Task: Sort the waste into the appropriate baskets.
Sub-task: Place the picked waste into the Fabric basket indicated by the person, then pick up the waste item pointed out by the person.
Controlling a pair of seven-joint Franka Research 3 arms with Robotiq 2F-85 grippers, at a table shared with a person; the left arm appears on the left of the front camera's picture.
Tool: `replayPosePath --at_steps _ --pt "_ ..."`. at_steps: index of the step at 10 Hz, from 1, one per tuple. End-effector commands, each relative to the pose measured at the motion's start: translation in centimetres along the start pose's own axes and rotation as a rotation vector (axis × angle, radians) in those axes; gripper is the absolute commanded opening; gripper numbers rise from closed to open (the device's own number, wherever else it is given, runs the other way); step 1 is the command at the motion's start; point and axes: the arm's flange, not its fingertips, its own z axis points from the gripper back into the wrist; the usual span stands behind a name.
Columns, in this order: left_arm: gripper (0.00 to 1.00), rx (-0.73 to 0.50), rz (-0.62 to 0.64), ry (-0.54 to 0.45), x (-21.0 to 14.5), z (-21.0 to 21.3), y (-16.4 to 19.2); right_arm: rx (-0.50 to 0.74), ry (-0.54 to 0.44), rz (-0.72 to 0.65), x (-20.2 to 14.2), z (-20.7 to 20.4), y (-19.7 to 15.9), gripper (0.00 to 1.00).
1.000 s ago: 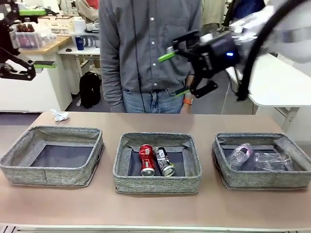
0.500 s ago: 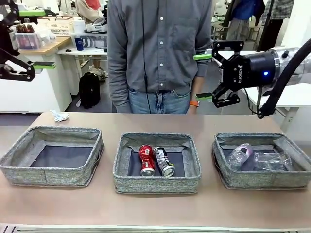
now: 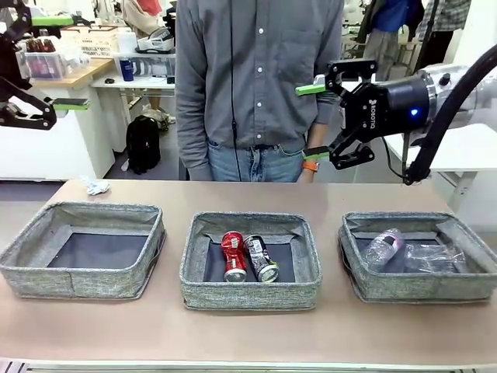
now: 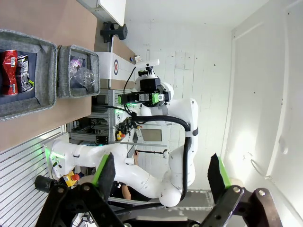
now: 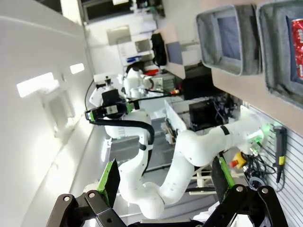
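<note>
tabletop (image 3: pixel 248 342) brown (lab benches (image 3: pixel 70 74) behind)

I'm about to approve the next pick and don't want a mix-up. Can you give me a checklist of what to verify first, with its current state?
1. Left gripper open, holding nothing: ok.
2. Right gripper open, holding nothing: ok.
3. Small white paper wad out of the baskets, on the table: not ok.
4. Left grey woven fabric basket free to receive it: ok.
5. Red drink can and black-and-silver drink can together in the middle basket: ok.
6. Person's hand clear of the wad: ok.
</note>
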Motion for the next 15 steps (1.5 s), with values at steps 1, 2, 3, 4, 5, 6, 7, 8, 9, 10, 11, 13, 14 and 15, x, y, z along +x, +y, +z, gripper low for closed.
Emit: replayPosePath --at_steps 1,2,3,4,5,6,7,8,9,10,11,13,14,15 --pt "1.00 -0.022 0.005 0.001 -0.13 -0.22 -0.38 -0.007 0.006 -0.002 0.07 0.31 0.25 1.00" --pt "1.00 -0.022 0.005 0.001 -0.13 -0.22 -0.38 -0.007 0.006 -0.002 0.07 0.31 0.25 1.00" --pt "1.00 -0.022 0.005 0.001 -0.13 -0.22 -0.38 -0.007 0.006 -0.002 0.07 0.31 0.25 1.00" --pt "1.00 -0.022 0.005 0.001 -0.13 -0.22 -0.38 -0.007 0.006 -0.002 0.07 0.31 0.25 1.00" --pt "1.00 -0.022 0.005 0.001 -0.13 -0.22 -0.38 -0.007 0.006 -0.002 0.07 0.31 0.25 1.00" --pt "1.00 -0.022 0.005 0.001 -0.13 -0.22 -0.38 -0.007 0.006 -0.002 0.07 0.31 0.25 1.00" --pt "1.00 -0.022 0.005 0.001 -0.13 -0.22 -0.38 -0.007 0.006 -0.002 0.07 0.31 0.25 1.00" --pt "1.00 -0.022 0.005 0.001 -0.13 -0.22 -0.38 -0.007 0.006 -0.002 0.07 0.31 0.25 1.00" --pt "1.00 -0.022 0.005 0.001 -0.13 -0.22 -0.38 -0.007 0.006 -0.002 0.07 0.31 0.25 1.00" --pt "1.00 -0.022 0.005 0.001 -0.13 -0.22 -0.38 -0.007 0.006 -0.002 0.07 0.31 0.25 1.00" --pt "1.00 -0.022 0.005 0.001 -0.13 -0.22 -0.38 -0.007 0.006 -0.002 0.07 0.31 0.25 1.00" --pt "1.00 -0.022 0.005 0.001 -0.13 -0.22 -0.38 -0.007 0.006 -0.002 0.07 0.31 0.25 1.00" --pt "1.00 -0.022 0.005 0.001 -0.13 -0.22 -0.38 -0.007 0.006 -0.002 0.07 0.31 0.25 1.00" --pt "1.00 -0.022 0.005 0.001 -0.13 -0.22 -0.38 -0.007 0.006 -0.002 0.07 0.31 0.25 1.00"
